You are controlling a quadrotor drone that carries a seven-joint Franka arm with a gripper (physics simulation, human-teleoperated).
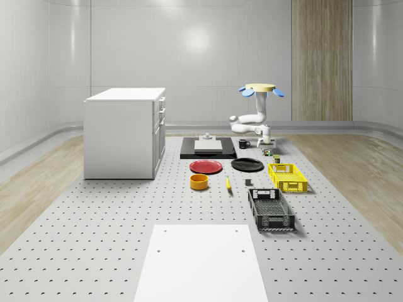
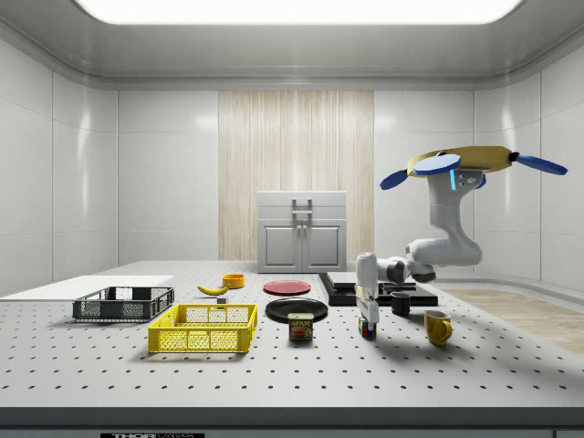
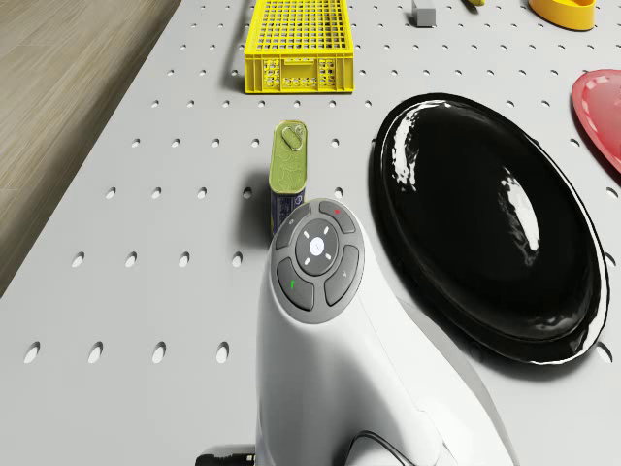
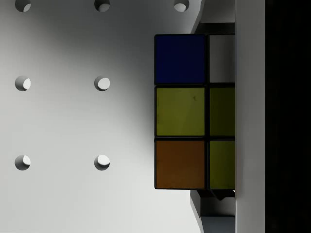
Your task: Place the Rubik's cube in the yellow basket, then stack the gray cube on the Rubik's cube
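The drone (image 2: 470, 162) hovers above the far end of the grey perforated bench (image 1: 94, 226), near the dark mug (image 1: 244, 143); its white arm (image 2: 438, 246) bends down so that the tool (image 2: 368, 319) points straight at the bench. The multicoloured Rubik's cube (image 4: 194, 111) is held in the tool a little above the bench, with a finger (image 4: 250, 116) pressed along one face; the tool seems clamped on the cube and has lifted it. The yellow plastic mesh basket (image 1: 287, 177) waits nearby, beyond the small green-lidded tin (image 3: 288, 170); the small gray cube (image 3: 423, 12) lies beside the basket. The first step is not yet done.
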